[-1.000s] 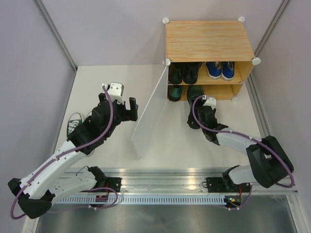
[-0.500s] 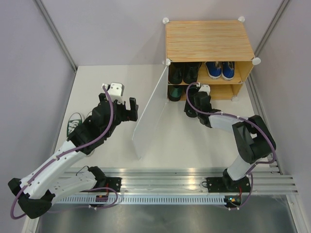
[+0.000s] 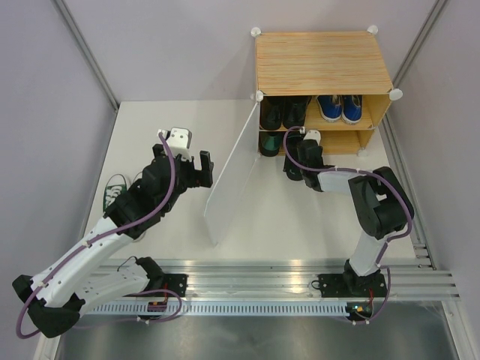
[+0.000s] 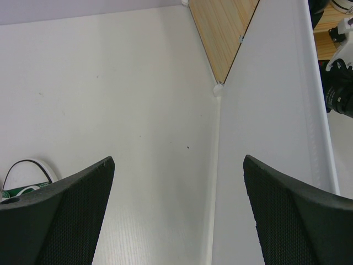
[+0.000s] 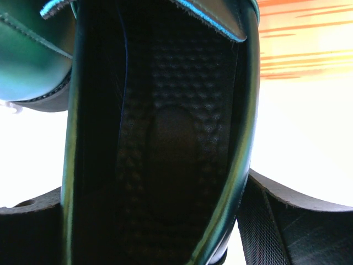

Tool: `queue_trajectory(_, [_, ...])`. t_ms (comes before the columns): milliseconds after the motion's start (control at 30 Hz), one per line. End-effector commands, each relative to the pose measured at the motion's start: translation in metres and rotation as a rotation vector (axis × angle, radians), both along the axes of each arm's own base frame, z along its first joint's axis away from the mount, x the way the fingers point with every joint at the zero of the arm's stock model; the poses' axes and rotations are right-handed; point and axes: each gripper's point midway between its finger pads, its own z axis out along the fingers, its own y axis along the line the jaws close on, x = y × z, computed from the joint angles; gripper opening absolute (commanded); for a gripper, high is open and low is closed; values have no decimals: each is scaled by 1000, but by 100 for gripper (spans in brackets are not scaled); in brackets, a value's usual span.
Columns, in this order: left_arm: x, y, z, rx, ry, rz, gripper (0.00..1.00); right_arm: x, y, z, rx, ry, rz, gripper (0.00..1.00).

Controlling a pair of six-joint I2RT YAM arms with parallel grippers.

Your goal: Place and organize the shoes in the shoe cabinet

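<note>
The shoe cabinet (image 3: 322,64) stands at the back with its translucent door panel (image 3: 229,176) swung open. Black dress shoes (image 3: 283,111) and blue sneakers (image 3: 339,107) sit on the upper shelf. One dark green shoe (image 3: 270,142) lies on the lower shelf. My right gripper (image 3: 301,154) is shut on the other dark green shoe (image 5: 160,138), at the lower shelf's mouth. The shoe fills the right wrist view between the fingers (image 5: 287,221). My left gripper (image 4: 178,165) hangs open and empty just left of the door. A green white-toed sneaker (image 3: 114,191) lies at the table's left edge.
The open door panel (image 4: 276,138) stands close on the right of my left gripper. The cabinet's wooden side (image 4: 226,27) shows beyond it. Grey walls enclose the table on three sides, and a metal rail (image 3: 247,274) runs along the near edge.
My right arm has pushed forward, carrying the dark green shoe from the table toward the lower shelf. The left arm has not moved.
</note>
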Motion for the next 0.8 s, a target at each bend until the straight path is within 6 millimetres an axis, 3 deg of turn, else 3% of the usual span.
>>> queue_trajectory(0, [2,-3,9,-14,-32,-10,99,45,13,63,68,-226,0,12])
queue_trajectory(67, [1,-3,9,-14,-32,-12,99,45,14,63,66,-226,3,20])
queue_trajectory(200, [1,-3,9,-13,-32,-15,100,45,14,62,65,-226,7,59])
queue_trajectory(267, [1,-4,8,-14,-31,-18,100,43,12,61,63,-221,2,68])
queue_trajectory(400, [1,-4,8,-14,-31,-23,100,37,4,67,60,-236,-34,98])
queue_trajectory(767, [-1,-5,10,-14,-34,-33,100,8,-5,73,89,-241,-42,98])
